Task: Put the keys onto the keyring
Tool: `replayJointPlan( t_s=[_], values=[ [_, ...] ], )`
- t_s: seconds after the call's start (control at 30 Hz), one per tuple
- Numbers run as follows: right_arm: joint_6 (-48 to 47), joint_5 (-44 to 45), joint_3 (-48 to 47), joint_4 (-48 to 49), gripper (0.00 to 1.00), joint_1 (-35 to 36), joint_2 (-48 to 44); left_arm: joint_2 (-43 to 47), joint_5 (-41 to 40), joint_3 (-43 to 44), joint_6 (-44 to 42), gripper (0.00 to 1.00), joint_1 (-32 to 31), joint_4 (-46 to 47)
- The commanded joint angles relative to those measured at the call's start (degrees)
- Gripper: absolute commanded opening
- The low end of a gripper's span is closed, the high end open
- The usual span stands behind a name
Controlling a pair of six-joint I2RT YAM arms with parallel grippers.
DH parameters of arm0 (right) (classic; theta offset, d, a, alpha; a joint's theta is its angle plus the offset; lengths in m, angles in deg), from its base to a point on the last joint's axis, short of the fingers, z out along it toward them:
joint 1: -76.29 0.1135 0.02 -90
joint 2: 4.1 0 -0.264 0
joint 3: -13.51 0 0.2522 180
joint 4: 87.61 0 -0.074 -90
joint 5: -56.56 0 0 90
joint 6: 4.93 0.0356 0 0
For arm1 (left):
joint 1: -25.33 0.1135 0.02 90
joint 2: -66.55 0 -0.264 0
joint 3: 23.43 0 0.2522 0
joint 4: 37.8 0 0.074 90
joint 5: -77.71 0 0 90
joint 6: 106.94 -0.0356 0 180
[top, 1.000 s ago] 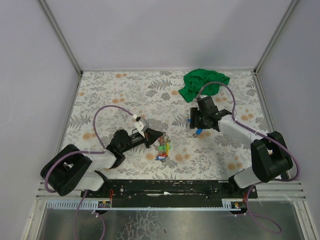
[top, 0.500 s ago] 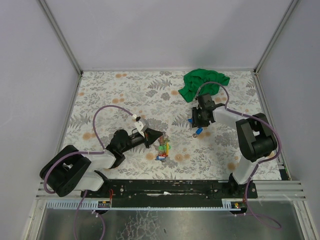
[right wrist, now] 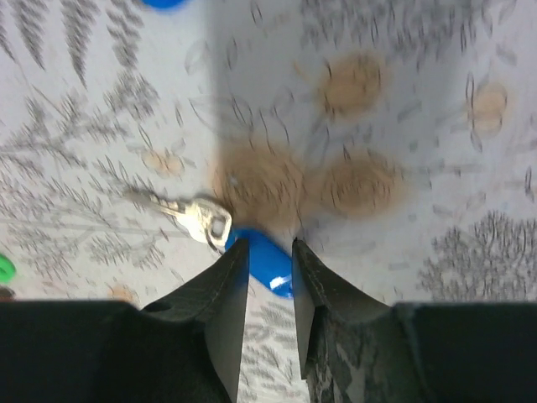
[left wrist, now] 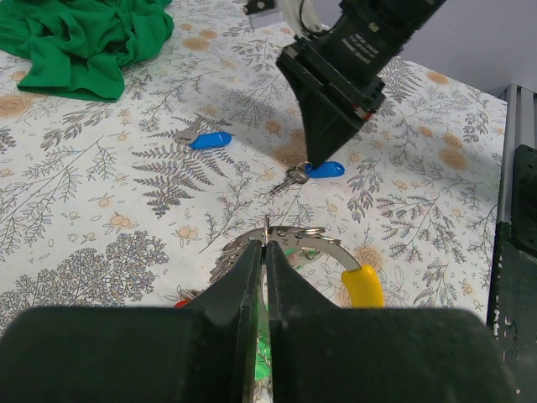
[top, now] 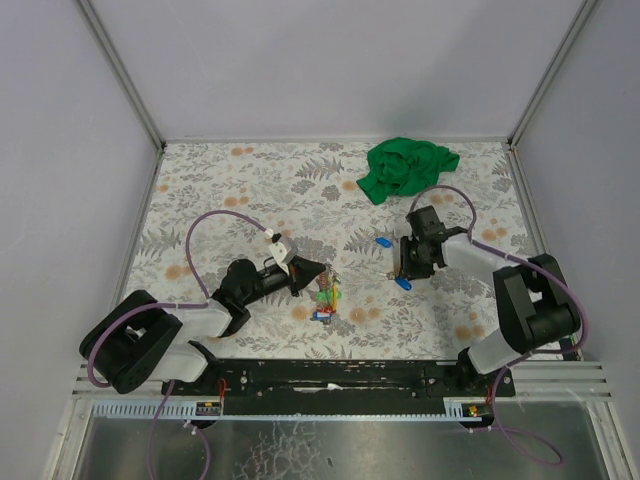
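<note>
My left gripper (top: 320, 270) (left wrist: 265, 248) is shut on the thin silvery keyring (left wrist: 294, 238), held on edge well above the table. Keys hang on the ring: a yellow head (left wrist: 362, 285), a green one between my fingers and a red one at the left; they show as a coloured cluster (top: 326, 295) in the top view. My right gripper (top: 408, 268) (right wrist: 268, 245) points down with its fingertips part open around the head of a blue key (right wrist: 270, 267) (left wrist: 325, 170), whose metal blade (right wrist: 189, 214) sticks out left. A second blue key (top: 382, 243) (left wrist: 210, 140) lies loose on the table.
A crumpled green cloth (top: 405, 165) (left wrist: 75, 38) lies at the back right of the flower-patterned table. The table's raised frame runs along the far and side edges. My arm bases and a black rail sit along the near edge.
My right gripper has moved nearer and a little right, taking one blue key with it; the second blue key now shows where the gripper was. My left arm has not moved.
</note>
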Motion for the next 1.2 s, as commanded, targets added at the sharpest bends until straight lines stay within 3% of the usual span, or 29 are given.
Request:
replayJointPlan(
  t_s=[0.0, 0.27, 0.67, 1.17],
  values=[
    [0.5, -1.0, 1.5, -5.2, 0.35, 0.7, -5.7, 0.1, 0.3, 1.2, 0.2, 0.00, 0.3, 1.3],
    [-10.1, 3.3, -5.0, -11.7, 0.42, 6.2, -8.8, 0.0, 0.2, 1.3, 0.1, 0.00, 0.4, 1.2],
    [-23.9, 5.1, -16.8, -20.0, 0.30, 11.4, 4.1, -0.3, -0.1, 1.4, -0.5, 0.00, 0.3, 1.0],
    [-30.5, 9.7, -25.5, -28.9, 0.32, 13.4, 15.2, -0.4, -0.1, 1.5, -1.2, 0.00, 0.3, 0.6]
  ],
)
